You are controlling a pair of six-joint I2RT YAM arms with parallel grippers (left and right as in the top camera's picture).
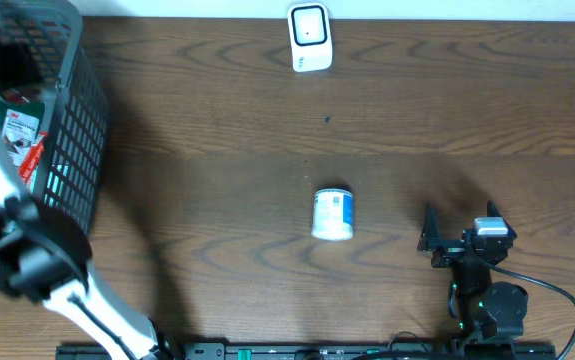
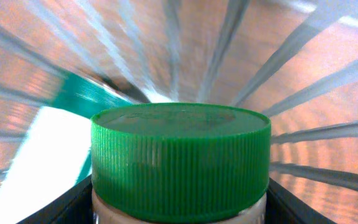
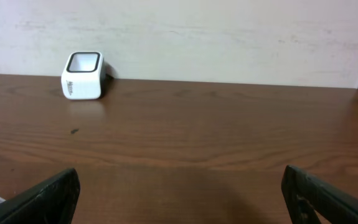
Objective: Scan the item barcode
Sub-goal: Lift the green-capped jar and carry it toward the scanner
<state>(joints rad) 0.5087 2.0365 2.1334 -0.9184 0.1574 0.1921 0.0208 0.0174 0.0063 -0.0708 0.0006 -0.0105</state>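
A jar with a ribbed green lid (image 2: pixel 180 155) fills the left wrist view, inside the grey basket (image 1: pixel 75 120). My left gripper (image 2: pixel 179 208) is shut on the jar just under the lid, a black finger pressed against each side. From overhead the left arm reaches into the basket and hides the gripper and jar. The white barcode scanner (image 1: pixel 310 38) stands at the table's far edge, also visible in the right wrist view as the scanner (image 3: pixel 83 75). My right gripper (image 1: pixel 462 228) hovers above the table near the front right, jaws wide open and with nothing between them (image 3: pixel 182 193).
A white can with a blue label (image 1: pixel 333 214) lies on its side mid-table, left of the right gripper. Packaged goods (image 1: pixel 19 130) sit in the basket. The basket's slatted walls (image 2: pixel 315 68) surround the left gripper closely. A pale wall backs the table.
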